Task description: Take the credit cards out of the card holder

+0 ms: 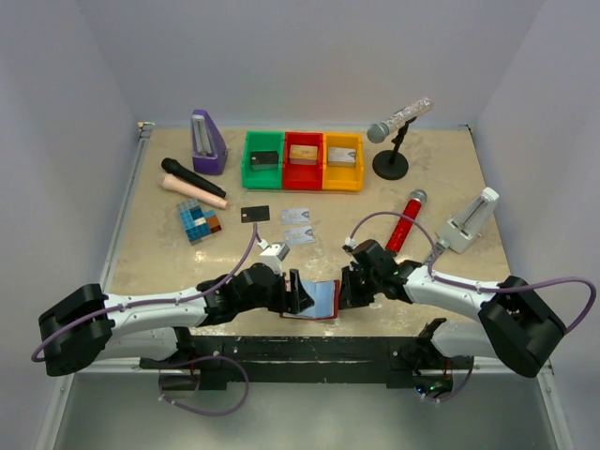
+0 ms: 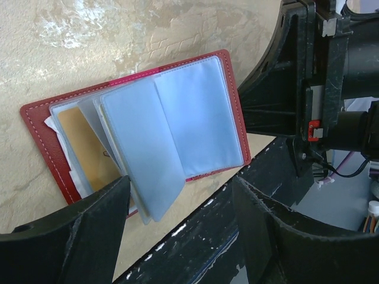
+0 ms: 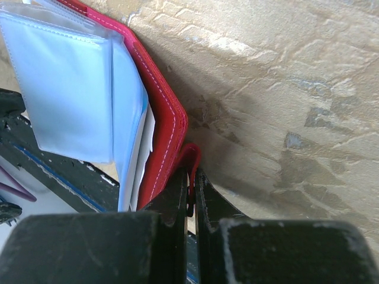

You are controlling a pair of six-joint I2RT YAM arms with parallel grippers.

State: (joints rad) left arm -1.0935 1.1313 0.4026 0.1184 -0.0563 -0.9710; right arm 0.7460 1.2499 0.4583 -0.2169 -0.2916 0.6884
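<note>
- The right jaws are pressed almost together, pinching the red snap tab [image 3: 190, 158] that sticks out from the right edge of the card holder [image 3: 167, 121].
- The left jaws stand wide open and hold nothing. In the left wrist view their two black fingers [image 2: 80, 236] sit on either side of the near edge of the card holder [image 2: 35, 121], and the lowest corner of a clear pocket hangs between them without touching either finger.
- The card holder [image 1: 323, 298] lies open and flat between the two arms, at the near edge of the table [image 1: 450, 187], with its dark-red cover facing down.
- Its pale bluish clear pockets [image 2: 198, 112] are fanned out like book pages.
- A gold-orange card [image 2: 89, 148] sits in a pocket on the holder's left half, partly covered by the fanned pockets.
- Farther up the table, well apart from both jaws, a black card [image 1: 255, 215] lies flat. Just to its right, two silvery-grey cards [image 1: 295, 216] lie one behind the other.
- A red microphone [image 1: 403, 220] lies beyond the right arm.
</note>
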